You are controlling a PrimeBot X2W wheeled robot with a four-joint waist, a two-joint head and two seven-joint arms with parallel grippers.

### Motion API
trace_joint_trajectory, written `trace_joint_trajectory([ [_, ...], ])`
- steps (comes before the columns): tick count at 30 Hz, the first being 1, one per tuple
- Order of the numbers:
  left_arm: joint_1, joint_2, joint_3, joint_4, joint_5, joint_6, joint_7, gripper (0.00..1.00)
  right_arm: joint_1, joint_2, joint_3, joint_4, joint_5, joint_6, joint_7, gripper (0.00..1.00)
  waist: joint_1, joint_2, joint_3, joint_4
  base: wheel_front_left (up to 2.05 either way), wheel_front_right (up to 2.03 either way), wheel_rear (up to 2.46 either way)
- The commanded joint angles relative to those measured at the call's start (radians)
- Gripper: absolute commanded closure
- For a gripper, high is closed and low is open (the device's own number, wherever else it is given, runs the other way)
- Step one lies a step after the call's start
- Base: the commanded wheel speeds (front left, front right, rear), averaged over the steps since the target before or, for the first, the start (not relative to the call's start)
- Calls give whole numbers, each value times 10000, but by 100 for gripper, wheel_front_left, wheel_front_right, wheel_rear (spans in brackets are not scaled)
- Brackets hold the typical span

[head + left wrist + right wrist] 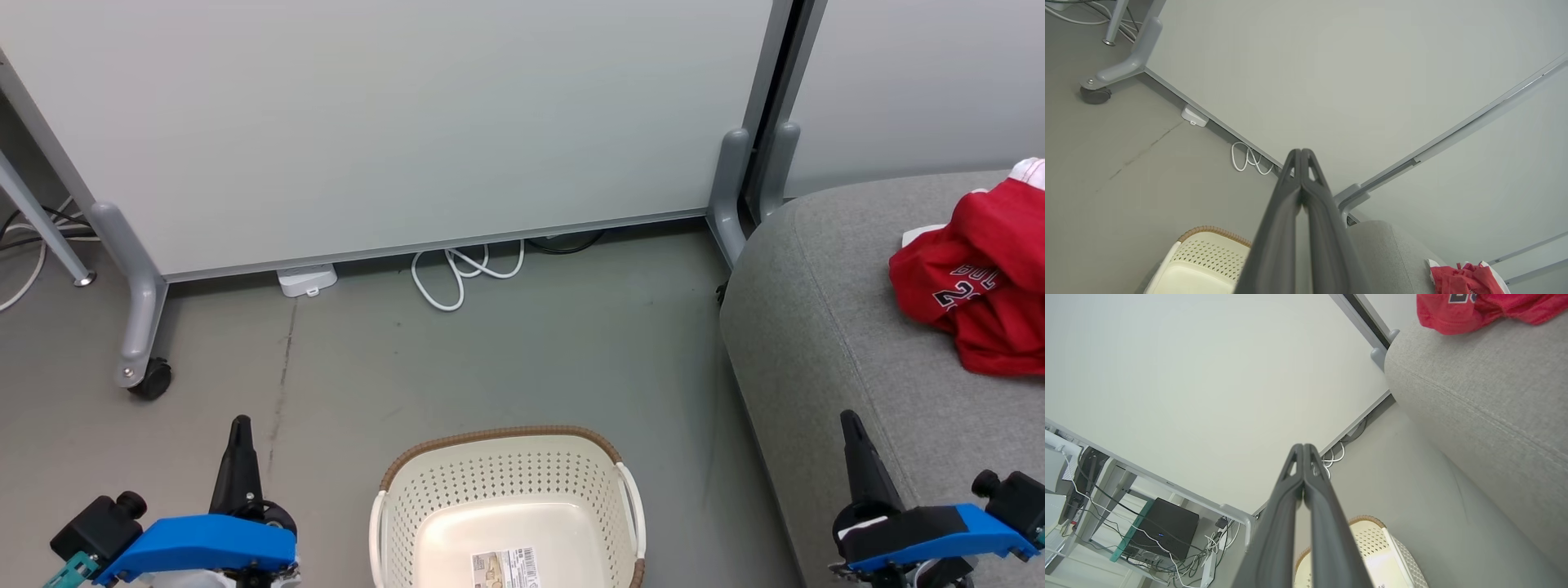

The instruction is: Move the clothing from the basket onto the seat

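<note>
At the right edge of my head view the clothing (992, 310) is bright red, with a white band at the top and dark lettering and numbers edged in white. The seat (824, 327) under it is light grey, finely flecked fabric. Bottom centre, the basket (506, 482) is cream-white, dotted with rows of small holes, with a brown woven-look rim and white handles. The floor (506, 351) is dull grey, and the cable (457, 282) in the upper middle is white. In the lower corners I see the left gripper (239, 425) and right gripper (849, 418), black fingers on blue bodies.
</note>
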Motion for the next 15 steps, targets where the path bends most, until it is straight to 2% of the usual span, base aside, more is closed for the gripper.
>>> trace_joint_trajectory([
  [1, -274, 29, 53, -141, -286, -43, 63, 100, -277, -13, -51, -148, 292, 2, 70, 100, -1, 0, 0, -6, 0, 0, 0],
  [15, -409, 33, 215, -159, -1968, -81, 492, 100, -360, -13, -184, -206, 1972, 3, 502, 100, -1, 0, -1, -81, 0, 0, 0],
])
